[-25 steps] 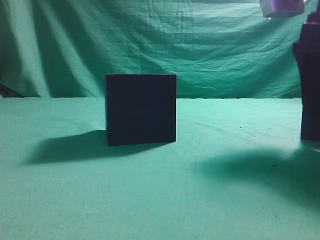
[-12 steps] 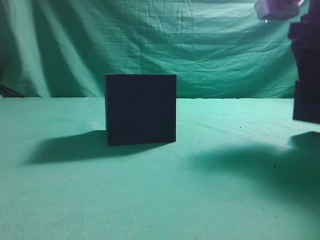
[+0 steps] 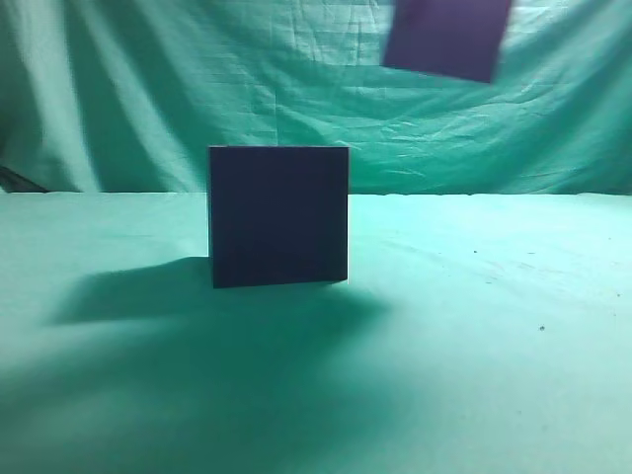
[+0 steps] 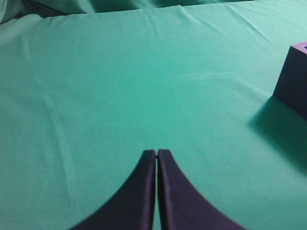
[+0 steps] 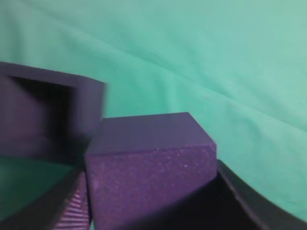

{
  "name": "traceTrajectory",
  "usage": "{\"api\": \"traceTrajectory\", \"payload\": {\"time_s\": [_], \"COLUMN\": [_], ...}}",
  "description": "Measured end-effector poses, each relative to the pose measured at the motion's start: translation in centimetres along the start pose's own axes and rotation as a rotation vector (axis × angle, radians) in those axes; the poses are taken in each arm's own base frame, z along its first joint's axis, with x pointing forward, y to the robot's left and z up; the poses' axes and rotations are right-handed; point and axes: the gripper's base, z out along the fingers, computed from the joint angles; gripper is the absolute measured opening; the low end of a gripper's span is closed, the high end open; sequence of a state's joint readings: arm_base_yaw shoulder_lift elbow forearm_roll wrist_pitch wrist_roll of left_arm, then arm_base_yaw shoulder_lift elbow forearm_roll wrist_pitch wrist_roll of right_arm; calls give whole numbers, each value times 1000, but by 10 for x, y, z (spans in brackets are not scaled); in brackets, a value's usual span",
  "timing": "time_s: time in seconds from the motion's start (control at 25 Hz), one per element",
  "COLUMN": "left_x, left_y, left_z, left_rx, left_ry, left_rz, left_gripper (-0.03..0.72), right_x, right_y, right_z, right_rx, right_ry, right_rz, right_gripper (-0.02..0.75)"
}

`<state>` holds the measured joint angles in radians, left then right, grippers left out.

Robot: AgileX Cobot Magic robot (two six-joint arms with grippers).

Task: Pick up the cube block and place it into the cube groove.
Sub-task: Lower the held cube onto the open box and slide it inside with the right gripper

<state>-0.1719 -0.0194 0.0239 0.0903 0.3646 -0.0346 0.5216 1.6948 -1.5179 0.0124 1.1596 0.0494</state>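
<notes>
Fingers of the right gripper [image 5: 148, 211] are clamping the small, rigid, seemingly light dark purple cube block [image 5: 151, 165] by opposite sides; left gripper [image 4: 157, 158] fingers are pressing together empty.

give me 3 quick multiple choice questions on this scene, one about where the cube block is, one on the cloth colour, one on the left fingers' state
1. Where is the cube block?
A. on the cloth
B. held in the air by the right gripper
C. inside the cube groove

2. What colour is the table cloth?
A. green
B. red
C. white

3. How are the left gripper fingers?
A. spread wide
B. pressed together, holding nothing
C. clamped on the block

Answers: B, it sits between the right fingers, high in the exterior view; A, green throughout; B, the tips meet with nothing between.
</notes>
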Motion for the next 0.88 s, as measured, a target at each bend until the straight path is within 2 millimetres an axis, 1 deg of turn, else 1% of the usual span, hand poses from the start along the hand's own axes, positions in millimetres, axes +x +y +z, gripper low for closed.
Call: {"api": "traceTrajectory", "payload": {"time_s": [0.08, 0.16, 0.28, 0.4, 0.52, 0.68, 0.88], "left_x": [0, 0, 0, 0, 0, 0, 0], "left_y": [0, 0, 0, 0, 0, 0, 0], "left_z": [0, 0, 0, 0, 0, 0, 0], "left_rx": [0, 0, 0, 0, 0, 0, 0], "left_ry": [0, 0, 0, 0, 0, 0, 0], "left_rz": [0, 0, 0, 0, 0, 0, 0], "left_gripper": [0, 0, 0, 0, 0, 0, 0], "right_x": [-2, -1, -2, -4, -6, -7, -10], "right_y": [31, 52, 77, 95, 104, 104, 102], "right_z": [-3, -2, 4, 14, 27, 45, 54], "right_rx": [-37, -65, -100, -129, -136, -100, -60], "right_ry": [-30, -48, -69, -97, -93, -59, -64], "right_rz": [20, 55, 127, 131, 141, 160, 139], "right_gripper": [426, 426, 426, 426, 426, 426, 426]}}
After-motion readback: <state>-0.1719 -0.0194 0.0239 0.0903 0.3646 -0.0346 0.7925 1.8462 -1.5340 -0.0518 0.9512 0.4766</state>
